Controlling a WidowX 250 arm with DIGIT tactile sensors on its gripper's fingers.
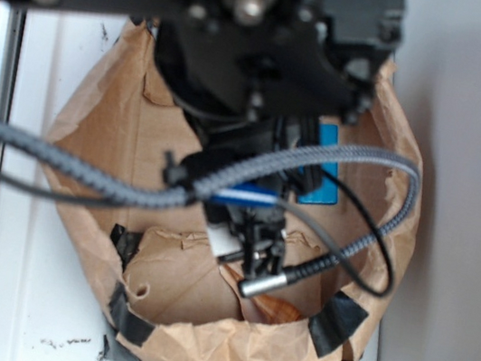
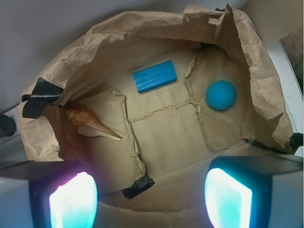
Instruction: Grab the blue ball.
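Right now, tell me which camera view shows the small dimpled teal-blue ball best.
The wrist view. There the small dimpled teal-blue ball lies in plain sight on the floor of the crumpled brown paper bag, right of the flat blue block. In the exterior view the black arm hides the ball; it cannot be seen.

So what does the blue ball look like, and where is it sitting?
The blue ball is a small round teal-blue sphere with tiny dimples all over, like a golf ball. It looks whole and sits by itself on the crinkly brown paper floor of the bag, near the bag's wall, on the right in the wrist view. Nothing but the paper touches it. The exterior view doesn't show it, because the arm is in the way.
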